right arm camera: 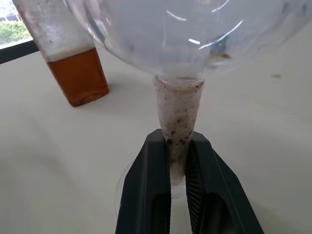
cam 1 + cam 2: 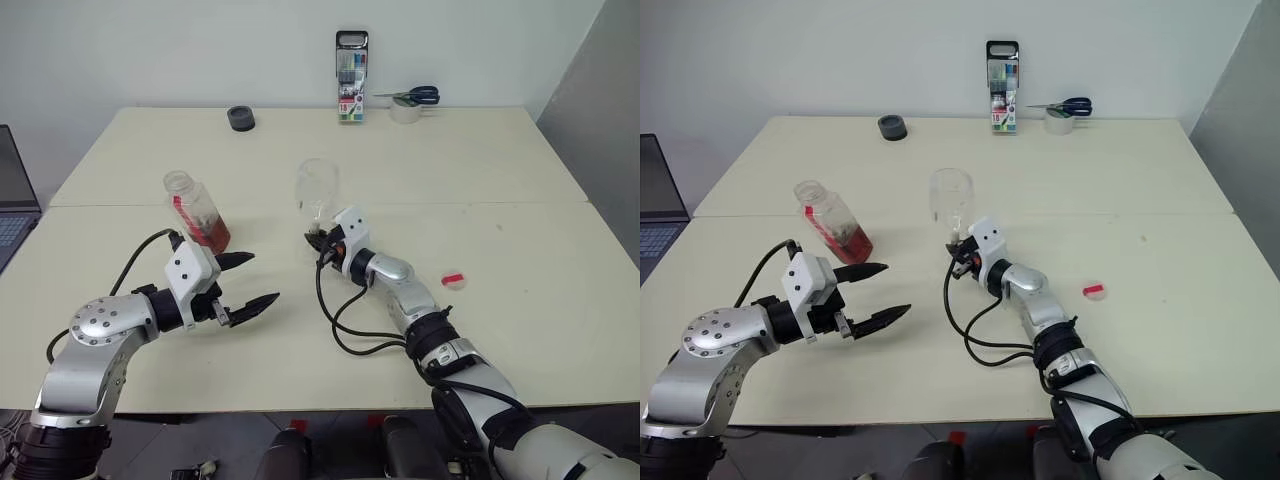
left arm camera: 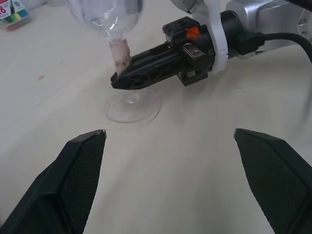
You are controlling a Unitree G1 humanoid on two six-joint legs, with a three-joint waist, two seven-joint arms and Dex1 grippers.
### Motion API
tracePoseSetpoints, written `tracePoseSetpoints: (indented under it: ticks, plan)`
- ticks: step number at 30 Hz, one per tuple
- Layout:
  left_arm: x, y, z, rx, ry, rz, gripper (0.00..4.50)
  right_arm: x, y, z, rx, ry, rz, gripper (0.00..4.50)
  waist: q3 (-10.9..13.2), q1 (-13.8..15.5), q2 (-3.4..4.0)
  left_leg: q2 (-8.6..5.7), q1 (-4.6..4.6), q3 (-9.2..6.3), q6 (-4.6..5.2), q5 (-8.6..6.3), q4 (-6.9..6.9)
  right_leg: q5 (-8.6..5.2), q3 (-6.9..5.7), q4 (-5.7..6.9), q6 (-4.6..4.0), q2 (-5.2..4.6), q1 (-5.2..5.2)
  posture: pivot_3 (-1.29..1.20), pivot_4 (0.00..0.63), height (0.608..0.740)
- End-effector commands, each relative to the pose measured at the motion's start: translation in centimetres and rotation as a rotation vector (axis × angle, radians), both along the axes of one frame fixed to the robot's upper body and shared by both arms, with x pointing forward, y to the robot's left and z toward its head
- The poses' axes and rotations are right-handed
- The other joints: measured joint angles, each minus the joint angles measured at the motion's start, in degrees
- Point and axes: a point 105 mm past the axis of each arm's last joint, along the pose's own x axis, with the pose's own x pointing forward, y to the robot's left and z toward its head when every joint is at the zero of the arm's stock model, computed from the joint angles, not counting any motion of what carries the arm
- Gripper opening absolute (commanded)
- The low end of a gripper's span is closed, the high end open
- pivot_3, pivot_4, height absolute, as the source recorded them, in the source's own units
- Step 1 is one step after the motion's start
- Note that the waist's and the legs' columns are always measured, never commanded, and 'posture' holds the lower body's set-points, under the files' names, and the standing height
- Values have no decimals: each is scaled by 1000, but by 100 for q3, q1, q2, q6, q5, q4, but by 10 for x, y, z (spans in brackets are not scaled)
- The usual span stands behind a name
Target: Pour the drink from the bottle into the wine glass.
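Right wrist view shows our right claw [image 1: 178,195] squeezed tight on the thin stem of the clear round wine glass [image 1: 178,112], low down, so the glass will not tip when we pour. That arm reaches forward over the cream worktop [image 2: 500,180]. Our left claw [image 2: 243,285] is wide open, holding nothing, just beside the small clear plastic bottle [image 2: 195,210] of reddish-brown drink [image 2: 210,233], whose top looks open.
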Motion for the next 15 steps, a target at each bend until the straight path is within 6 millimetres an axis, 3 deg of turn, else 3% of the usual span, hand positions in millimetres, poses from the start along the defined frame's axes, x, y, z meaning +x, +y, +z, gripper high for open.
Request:
tracePoseSetpoints:
  ticks: [1,7,15]
  plan:
    - [-2,3,17,-1,-57,7,4500,-1,5,15,5,-72,34,131,0,-9,0,1,0,0,-2,1,-1,0,0,1,0,1,-1,0,150,740]
    - [-6,12,25,18,-63,4,4500,-1,5,10,-11,-72,35,131,0,-26,0,3,2,-1,-2,1,-3,-1,-1,7,-1,2,-4,0,150,740]
    - [6,18,49,-32,-144,66,4500,-3,7,12,-11,-80,55,2817,0,-24,0,2,2,-2,-2,1,-1,-1,-2,7,-1,2,-3,0,150,740]
